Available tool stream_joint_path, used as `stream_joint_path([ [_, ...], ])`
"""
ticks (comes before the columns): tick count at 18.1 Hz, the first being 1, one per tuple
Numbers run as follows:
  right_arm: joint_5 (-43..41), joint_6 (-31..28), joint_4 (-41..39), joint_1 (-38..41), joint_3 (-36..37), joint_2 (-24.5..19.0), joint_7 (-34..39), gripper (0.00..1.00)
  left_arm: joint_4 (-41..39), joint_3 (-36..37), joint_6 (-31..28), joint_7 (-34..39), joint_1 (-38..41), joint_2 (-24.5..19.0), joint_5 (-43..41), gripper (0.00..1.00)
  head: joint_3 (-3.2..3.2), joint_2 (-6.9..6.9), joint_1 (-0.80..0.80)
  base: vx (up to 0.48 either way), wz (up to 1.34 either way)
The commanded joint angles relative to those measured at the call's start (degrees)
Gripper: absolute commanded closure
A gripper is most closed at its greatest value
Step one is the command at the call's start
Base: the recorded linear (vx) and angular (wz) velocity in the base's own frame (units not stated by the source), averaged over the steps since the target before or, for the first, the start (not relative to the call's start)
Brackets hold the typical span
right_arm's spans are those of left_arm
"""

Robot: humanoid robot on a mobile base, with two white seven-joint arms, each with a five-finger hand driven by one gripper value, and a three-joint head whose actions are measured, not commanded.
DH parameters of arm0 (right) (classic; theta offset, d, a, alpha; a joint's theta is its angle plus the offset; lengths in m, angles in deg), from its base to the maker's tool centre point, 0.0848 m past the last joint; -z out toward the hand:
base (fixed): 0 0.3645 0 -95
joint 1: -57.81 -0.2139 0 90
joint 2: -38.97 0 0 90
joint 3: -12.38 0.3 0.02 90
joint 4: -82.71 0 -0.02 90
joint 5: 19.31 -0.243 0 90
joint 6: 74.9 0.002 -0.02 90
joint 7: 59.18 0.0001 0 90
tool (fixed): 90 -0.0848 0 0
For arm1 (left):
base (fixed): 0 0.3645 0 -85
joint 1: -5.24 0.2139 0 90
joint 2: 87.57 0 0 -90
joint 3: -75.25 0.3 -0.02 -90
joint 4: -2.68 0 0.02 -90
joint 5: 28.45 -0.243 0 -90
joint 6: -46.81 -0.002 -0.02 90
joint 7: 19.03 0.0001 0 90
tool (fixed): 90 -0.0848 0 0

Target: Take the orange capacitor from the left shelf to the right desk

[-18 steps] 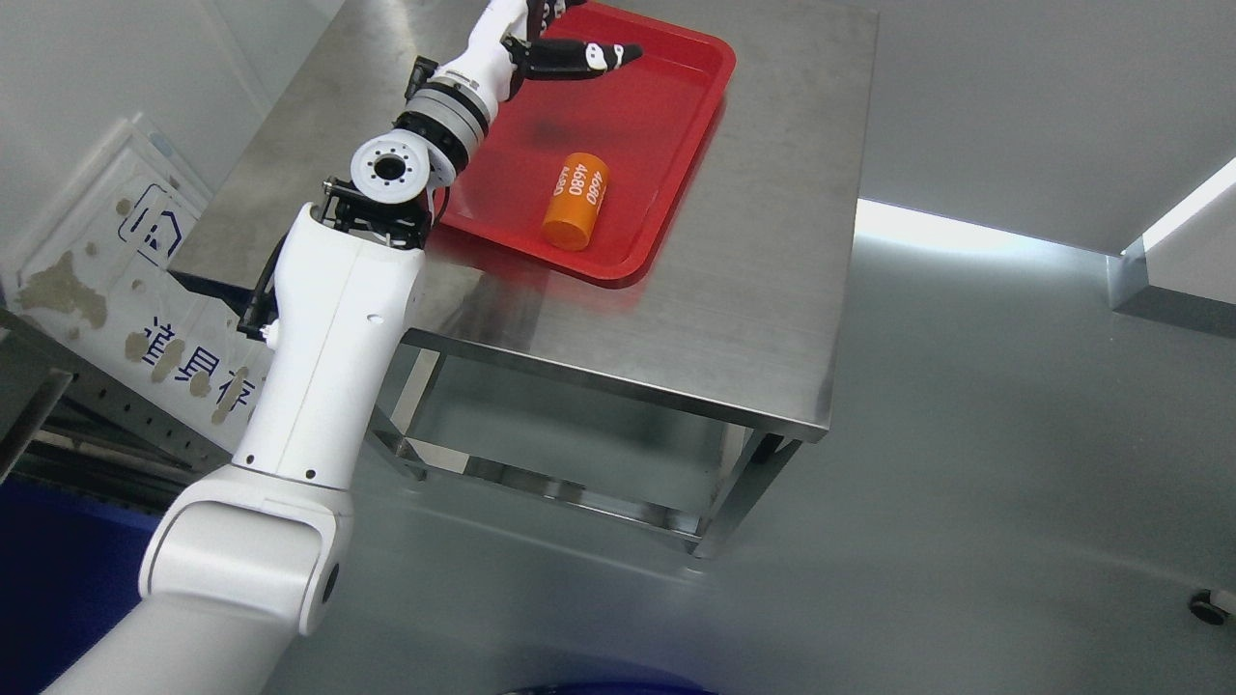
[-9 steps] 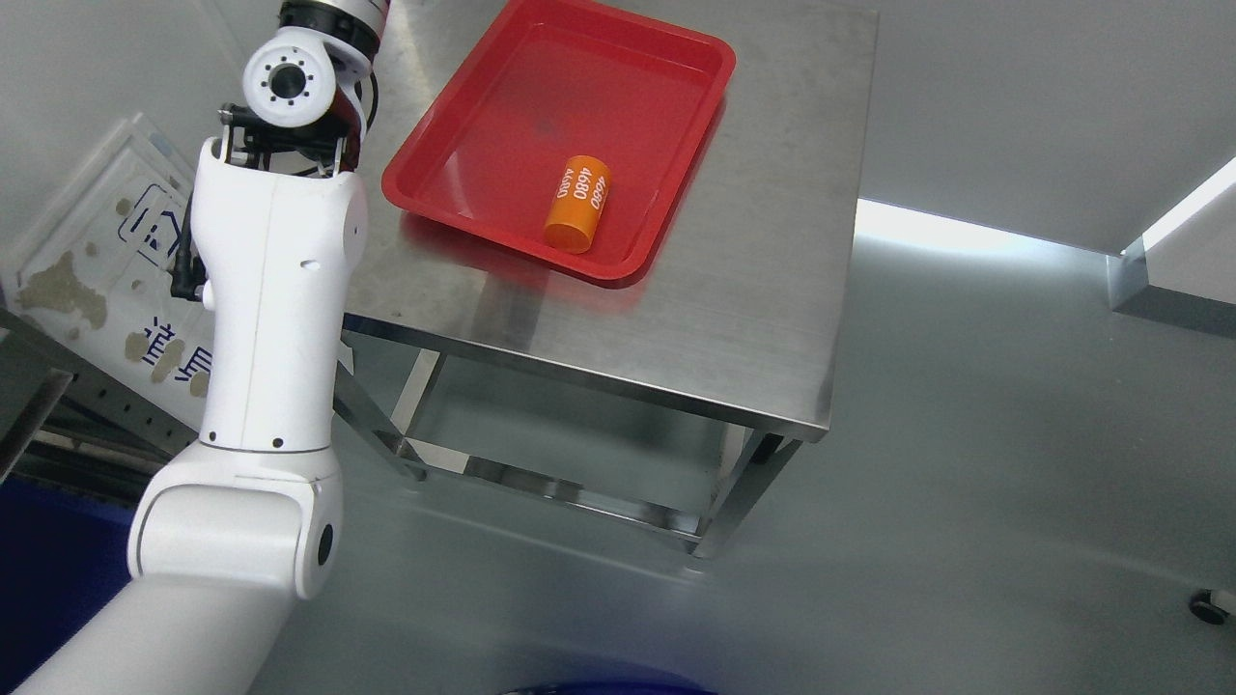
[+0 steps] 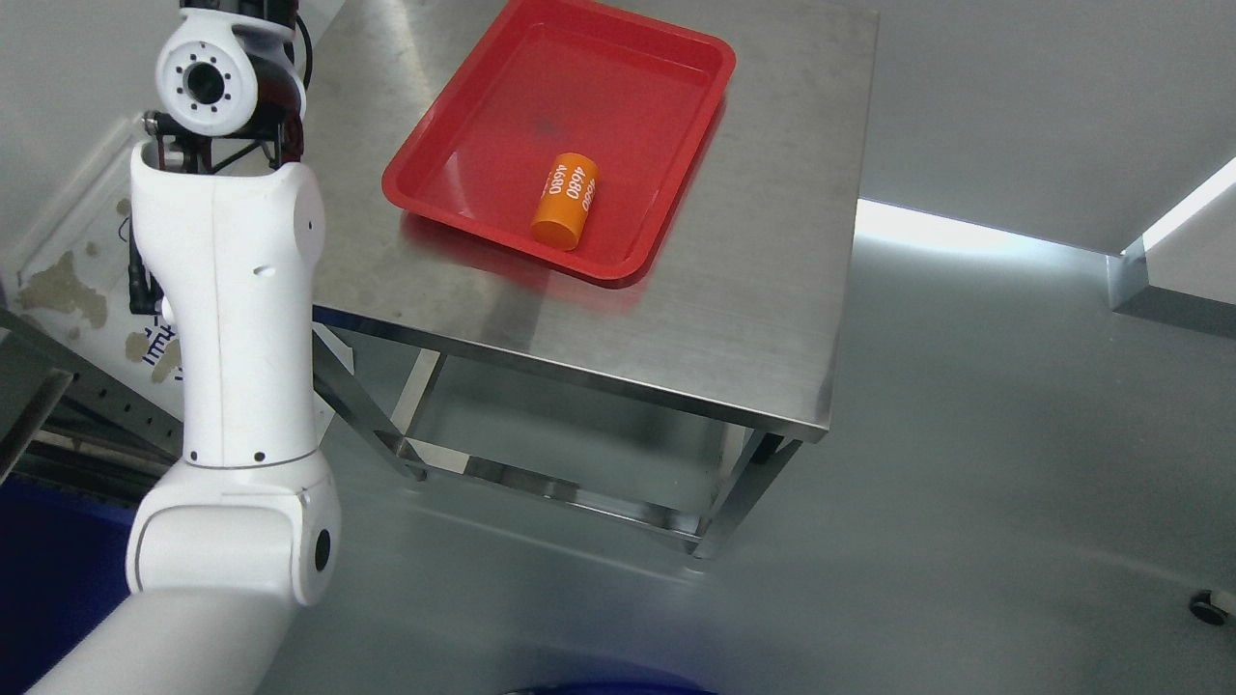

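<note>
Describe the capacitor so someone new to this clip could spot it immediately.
Find the steel table in the upper middle, then the red tray on it. The orange capacitor lies on its side in the tray's near half: the tray's only item, a short cylinder printed with white numbers.

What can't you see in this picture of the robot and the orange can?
- Left hand: cut off by the top edge of the head view; only the left arm shows.
- Right arm: out of frame.
- Far end of the orange capacitor: turned away in the red tray.
- Wall sign: mostly hidden behind the arm.
</note>
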Motion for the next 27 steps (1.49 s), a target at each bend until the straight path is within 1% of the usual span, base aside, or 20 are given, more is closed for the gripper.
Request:
stream_joint_path([
  [1, 0.0, 0.1, -1.9, 0.8, 0.6, 1.0, 0.0, 0.0, -4.9, -1.0, -9.7, -1.2, 10.1, -1.0, -0.1, 0.0, 0.0, 0.0, 0.0, 0.0, 0.0],
  [3, 0.0, 0.1, -1.9, 0.8, 0.6, 1.0, 0.0, 0.0, -5.1, 0.0, -13.3, -1.3, 14.3, -1.0, -0.1, 0.0, 0.0, 0.0, 0.0, 0.0, 0.0],
  [4, 0.0, 0.1, -1.9, 0.8, 0.6, 1.0, 0.0, 0.0, -5.1, 1.2, -14.2, -1.2, 15.5, -1.0, -0.1, 0.0, 0.0, 0.0, 0.0, 0.0, 0.0],
  [7, 0.0, 0.0, -1.9, 0.8, 0.6, 1.0, 0.0, 0.0, -5.0, 4.4, -14.5, 0.6, 16.2, -1.0, -0.2, 0.0, 0.0, 0.0, 0.0, 0.0, 0.0],
  [9, 0.0, 0.1, -1.9, 0.8, 0.6, 1.0, 0.0, 0.0, -5.0, 5.3, -14.5, 3.6, 16.5, -1.0, -0.2, 0.0, 0.0, 0.0, 0.0, 0.0, 0.0],
  [12, 0.0, 0.1, -1.9, 0.8, 0.6, 1.0, 0.0, 0.0, -5.1, 5.3, -14.3, 3.5, 18.7, -1.0, -0.2, 0.0, 0.0, 0.0, 0.0, 0.0, 0.0],
  [15, 0.0, 0.1, -1.9, 0.8, 0.6, 1.0, 0.0, 0.0, -5.1, 4.7, -13.3, 3.1, 19.1, -1.0, -0.2, 0.0, 0.0, 0.0, 0.0, 0.0, 0.0],
  [18, 0.0, 0.1, -1.9, 0.8, 0.6, 1.0, 0.0, 0.0, -6.0, 4.5, -12.5, 0.7, 19.7, -1.0, -0.2, 0.0, 0.0, 0.0, 0.0, 0.0, 0.0],
  [23, 0.0, 0.1, -1.9, 0.8, 0.6, 1.0, 0.0, 0.0, -8.9, 3.2, -12.5, 0.0, 21.2, -1.0, -0.2, 0.0, 0.0, 0.0, 0.0, 0.0, 0.0],
  [27, 0.0, 0.1, -1.9, 0.8, 0.6, 1.0, 0.0, 0.0, -9.2, 2.3, -12.7, -0.1, 21.2, -2.0, -0.2, 0.0, 0.0, 0.0, 0.0, 0.0, 0.0],
])
